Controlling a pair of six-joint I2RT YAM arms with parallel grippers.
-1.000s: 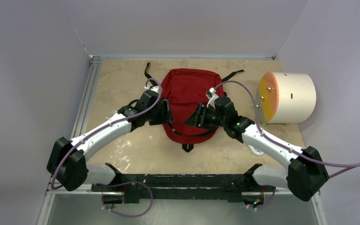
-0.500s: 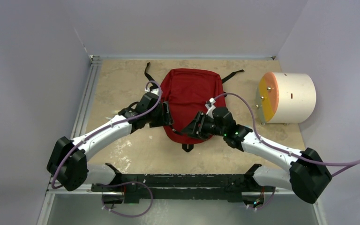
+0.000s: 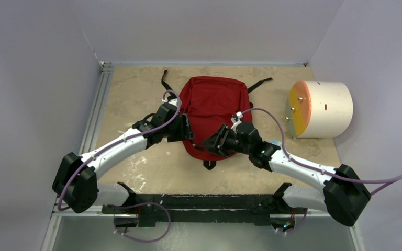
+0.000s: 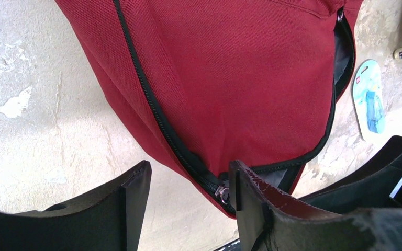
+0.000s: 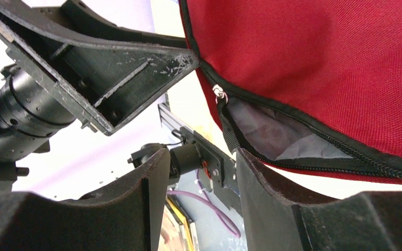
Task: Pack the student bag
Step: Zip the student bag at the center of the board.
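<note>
Student bag, right hand now lower

The student bag lies on the table, a cylinder at its right (well apart).

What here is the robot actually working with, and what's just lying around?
In the job:
red student bag
its partly open zipper

Lying about:
cream cylinder
small blue-and-white card

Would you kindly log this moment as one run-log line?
student bag: flat, zipper partly open, grey lining visible | left fingers: open beside zipper pull | right fingers: open, holding nothing
</note>
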